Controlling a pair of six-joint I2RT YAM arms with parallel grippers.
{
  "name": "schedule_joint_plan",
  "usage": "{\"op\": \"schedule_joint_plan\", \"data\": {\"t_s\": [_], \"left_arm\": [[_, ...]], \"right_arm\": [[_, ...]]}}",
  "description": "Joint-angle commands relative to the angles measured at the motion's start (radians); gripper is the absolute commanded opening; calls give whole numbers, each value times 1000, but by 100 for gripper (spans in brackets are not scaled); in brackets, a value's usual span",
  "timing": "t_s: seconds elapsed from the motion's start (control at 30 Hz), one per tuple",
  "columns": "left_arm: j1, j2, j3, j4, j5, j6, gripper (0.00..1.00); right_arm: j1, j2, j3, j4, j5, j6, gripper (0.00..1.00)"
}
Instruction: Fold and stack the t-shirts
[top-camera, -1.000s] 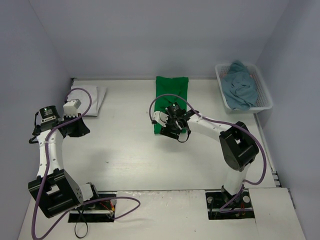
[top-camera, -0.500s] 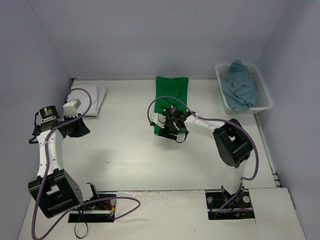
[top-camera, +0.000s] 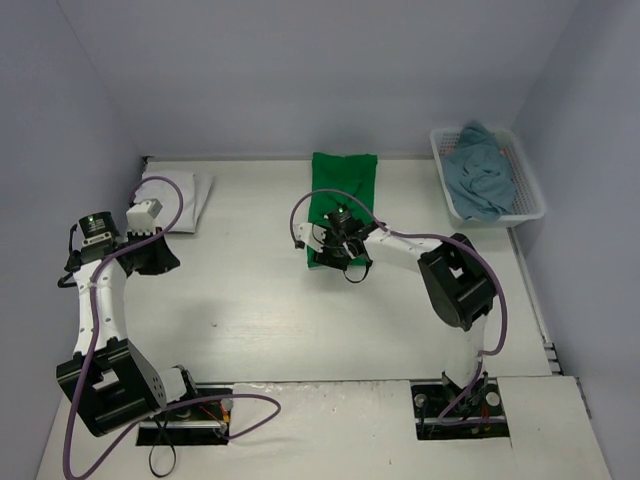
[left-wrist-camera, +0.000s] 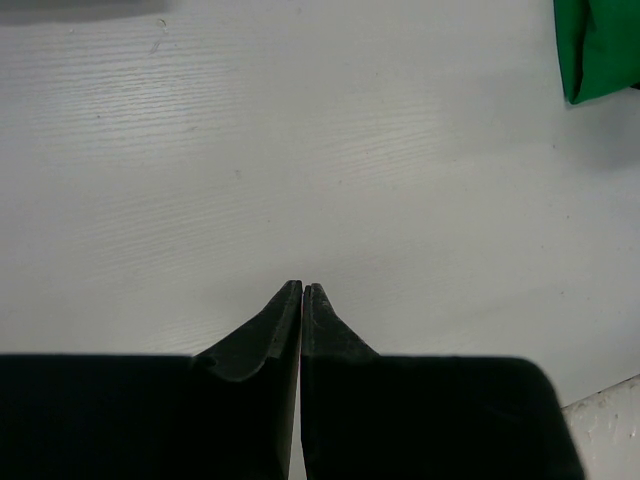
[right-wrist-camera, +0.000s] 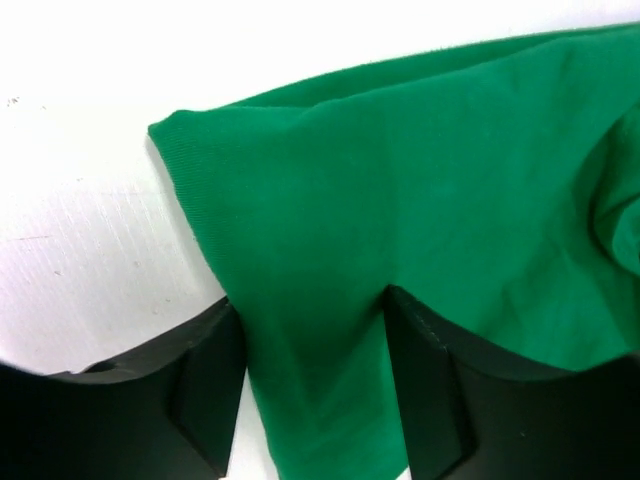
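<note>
The bright green t-shirt (top-camera: 343, 185) lies folded in a long strip at the back middle of the table. My right gripper (top-camera: 335, 252) is at its near end. In the right wrist view the jaws stand apart with the green cloth (right-wrist-camera: 420, 180) lying between them, and the right gripper (right-wrist-camera: 310, 300) is open. My left gripper (top-camera: 168, 257) is shut and empty over bare table at the left, as the left wrist view (left-wrist-camera: 302, 288) shows. The white t-shirt (top-camera: 182, 194) lies folded at the back left. The teal-blue t-shirt (top-camera: 480, 178) is bunched in the basket. The dark grey-green t-shirt is out of view.
The white lattice basket (top-camera: 533, 203) stands at the back right by the wall. A corner of the green t-shirt (left-wrist-camera: 598, 45) shows at the top right of the left wrist view. Walls close the table on the left, back and right.
My right gripper has shifted slightly left and back over the near end of the green t-shirt, and its arm has swung left. The left arm has not moved.
</note>
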Motion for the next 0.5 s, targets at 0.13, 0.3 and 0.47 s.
{"op": "schedule_joint_plan", "data": {"t_s": [0.13,0.3,0.47], "left_arm": [[9,-12,29,9,23,11,0],[7,-12,29,9,26,13,0],[7,-17,29,9,29,16,0]], "right_arm": [[-4,36,-57,-66,-9,-5,28],[13,-50,-96,-134,-38,-1,10],[69,-206,-137,-252,-60,6,0]]}}
